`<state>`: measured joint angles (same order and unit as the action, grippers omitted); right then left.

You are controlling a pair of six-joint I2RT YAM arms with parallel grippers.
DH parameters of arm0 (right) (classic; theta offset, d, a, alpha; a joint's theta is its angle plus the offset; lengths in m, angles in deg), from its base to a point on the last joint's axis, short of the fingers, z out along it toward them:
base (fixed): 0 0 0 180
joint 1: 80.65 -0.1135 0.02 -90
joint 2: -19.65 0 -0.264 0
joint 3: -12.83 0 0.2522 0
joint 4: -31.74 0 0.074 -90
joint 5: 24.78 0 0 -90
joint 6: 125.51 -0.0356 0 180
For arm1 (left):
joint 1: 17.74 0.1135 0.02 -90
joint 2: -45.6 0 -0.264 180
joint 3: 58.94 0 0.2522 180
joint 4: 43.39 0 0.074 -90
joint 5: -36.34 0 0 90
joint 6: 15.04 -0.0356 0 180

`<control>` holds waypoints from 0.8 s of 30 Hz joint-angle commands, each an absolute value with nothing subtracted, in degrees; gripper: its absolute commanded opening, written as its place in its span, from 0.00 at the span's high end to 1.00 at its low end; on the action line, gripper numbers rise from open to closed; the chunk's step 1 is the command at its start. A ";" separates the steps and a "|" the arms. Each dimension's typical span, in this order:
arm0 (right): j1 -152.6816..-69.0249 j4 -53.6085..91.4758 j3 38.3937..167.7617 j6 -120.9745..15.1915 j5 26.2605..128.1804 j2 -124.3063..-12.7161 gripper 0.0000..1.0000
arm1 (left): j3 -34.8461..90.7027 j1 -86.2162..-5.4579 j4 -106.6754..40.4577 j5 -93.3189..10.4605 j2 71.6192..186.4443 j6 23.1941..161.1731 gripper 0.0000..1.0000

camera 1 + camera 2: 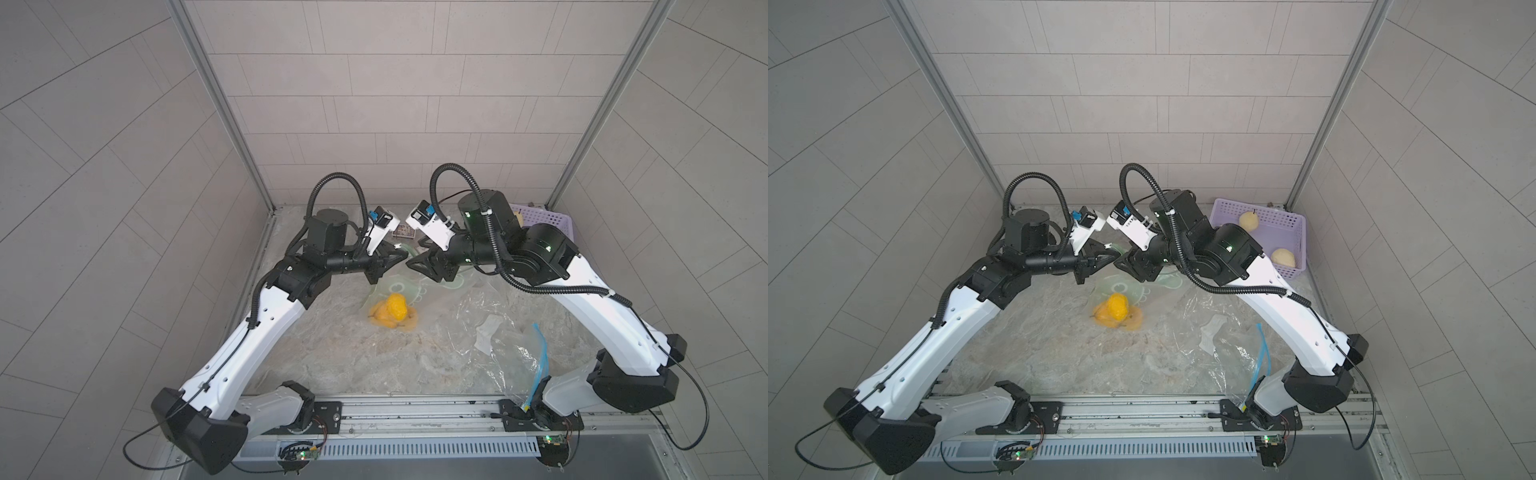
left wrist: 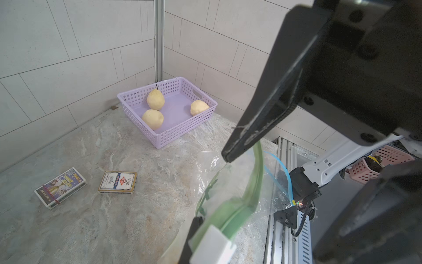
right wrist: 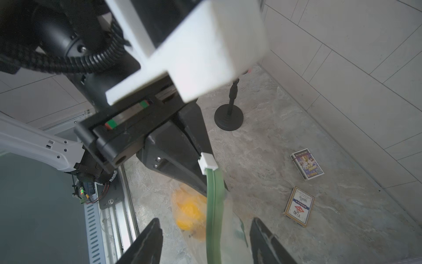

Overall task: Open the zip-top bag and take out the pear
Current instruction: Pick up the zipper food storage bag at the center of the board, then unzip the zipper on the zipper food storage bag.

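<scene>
Left claw (image 1: 401, 254) clamped on zip-top bag (image 1: 395, 287) at green zip (image 3: 213, 201); right claw (image 3: 205, 240) apart, straddling zip.

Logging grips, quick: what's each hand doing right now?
Left hand: shut on the bag's white slider.
Right hand: open, straddling the green zip strip.

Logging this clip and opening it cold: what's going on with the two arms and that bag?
Both arms meet over the back of the table at one zip-top bag. The left gripper is shut on it at the white slider end of the green zip strip, holding that edge up. The right gripper is open, jaws either side of the strip without pinching it. The pear is inside the bag. How far the zip is open is unclear.
</scene>
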<state>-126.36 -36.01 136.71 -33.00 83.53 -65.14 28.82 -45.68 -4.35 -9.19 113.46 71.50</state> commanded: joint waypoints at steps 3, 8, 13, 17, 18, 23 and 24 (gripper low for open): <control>-126.46 -33.65 137.23 -33.90 79.99 -65.48 0.49 | 30.32 -46.30 -4.75 -6.88 112.38 69.96 1.00; -126.40 -33.44 137.81 -35.11 81.63 -66.72 0.62 | 30.02 -46.57 -4.75 -6.81 112.20 70.13 1.00; -126.48 -32.91 136.64 -35.85 83.88 -66.83 0.62 | 30.02 -46.65 -4.75 -7.25 112.20 70.01 1.00; -126.36 -32.64 135.34 -36.72 81.92 -67.09 0.69 | 30.05 -46.65 -4.75 -7.25 112.47 69.95 1.00; -126.36 -32.57 135.17 -36.85 81.85 -67.12 0.71 | 30.04 -46.65 -4.68 -7.34 112.41 69.93 1.00; -125.79 -32.40 134.34 -38.25 79.04 -66.70 0.95 | 29.93 -46.65 -3.72 -7.21 112.23 68.99 1.00; -125.66 -32.25 134.32 -38.40 79.38 -66.49 1.00 | 29.95 -46.66 -3.70 -7.01 112.16 68.97 1.00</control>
